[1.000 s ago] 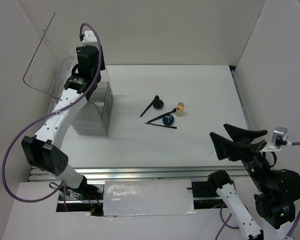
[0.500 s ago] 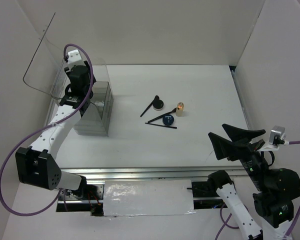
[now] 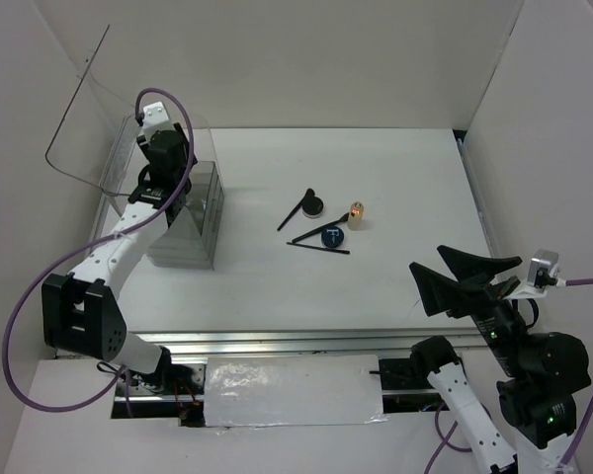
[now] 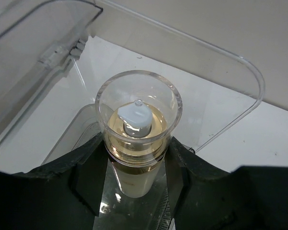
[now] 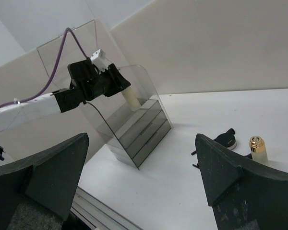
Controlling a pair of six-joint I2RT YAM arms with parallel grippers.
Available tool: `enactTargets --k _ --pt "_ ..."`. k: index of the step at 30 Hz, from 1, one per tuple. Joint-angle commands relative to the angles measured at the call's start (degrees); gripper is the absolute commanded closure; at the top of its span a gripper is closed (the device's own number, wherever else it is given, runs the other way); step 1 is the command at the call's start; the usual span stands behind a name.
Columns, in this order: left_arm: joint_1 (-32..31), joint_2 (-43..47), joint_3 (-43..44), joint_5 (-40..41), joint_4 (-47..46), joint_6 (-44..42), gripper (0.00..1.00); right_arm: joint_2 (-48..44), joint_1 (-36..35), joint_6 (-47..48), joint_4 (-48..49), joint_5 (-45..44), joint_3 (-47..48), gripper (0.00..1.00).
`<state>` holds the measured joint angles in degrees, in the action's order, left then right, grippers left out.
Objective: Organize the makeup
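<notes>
My left gripper is shut on the tall clear pale-yellow bottle and holds it upright over the top compartment of the clear box. Its fingers press the bottle's collar from both sides. The right wrist view shows the bottle's lower end at the box top. The short amber gold-capped bottle, a black compact, a dark blue compact and thin black brushes lie mid-table. My right gripper is open and empty at the front right.
The box has drawers in its front and an open clear lid leaning back against the left wall. White walls close in the table on the left, back and right. A metal rail runs along the front edge.
My left arm has swung left and down with the bottle, bringing it from above the box's back into its top compartment. The right arm has barely moved.
</notes>
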<state>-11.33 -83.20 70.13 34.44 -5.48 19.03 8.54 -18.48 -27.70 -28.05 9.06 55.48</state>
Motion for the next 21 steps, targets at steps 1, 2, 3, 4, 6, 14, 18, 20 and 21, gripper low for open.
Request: enactTargets --k 1,2,3,4,6,14,18,20,21 --pt "-0.09 -0.73 3.17 0.54 -5.86 1.98 1.00 -0.80 0.02 0.81 3.09 0.52 -0.46 0.00" --pt "-0.09 -1.00 3.09 0.72 -5.86 1.98 1.00 -0.80 0.11 0.81 3.09 0.61 -0.46 0.00" --pt "-0.18 -1.17 3.08 0.81 -5.69 1.81 1.00 -0.89 0.11 0.90 3.18 0.61 -0.38 0.00" --pt "-0.18 -1.18 2.91 0.90 -5.60 1.80 1.00 -0.98 0.11 0.90 3.18 0.52 -0.46 0.00" --pt "-0.18 -0.91 1.68 1.16 -6.12 1.80 1.00 -1.06 0.02 0.98 3.18 0.52 -0.55 0.00" --pt "-0.18 0.67 -4.29 1.86 -12.18 -0.04 1.00 -1.24 0.02 0.90 3.62 0.78 -0.99 0.00" --pt "-0.18 -0.29 -4.74 2.04 -13.77 -0.75 1.00 -1.42 0.11 0.98 3.62 0.78 -1.17 0.00" --pt "-0.18 -1.00 -4.74 2.13 -13.60 -0.40 1.00 -1.50 0.20 0.98 3.71 0.78 -1.25 0.00" --pt "-0.18 -1.09 -4.74 2.13 -13.60 -0.22 1.00 -1.42 0.20 1.07 3.71 0.70 -1.26 0.00"
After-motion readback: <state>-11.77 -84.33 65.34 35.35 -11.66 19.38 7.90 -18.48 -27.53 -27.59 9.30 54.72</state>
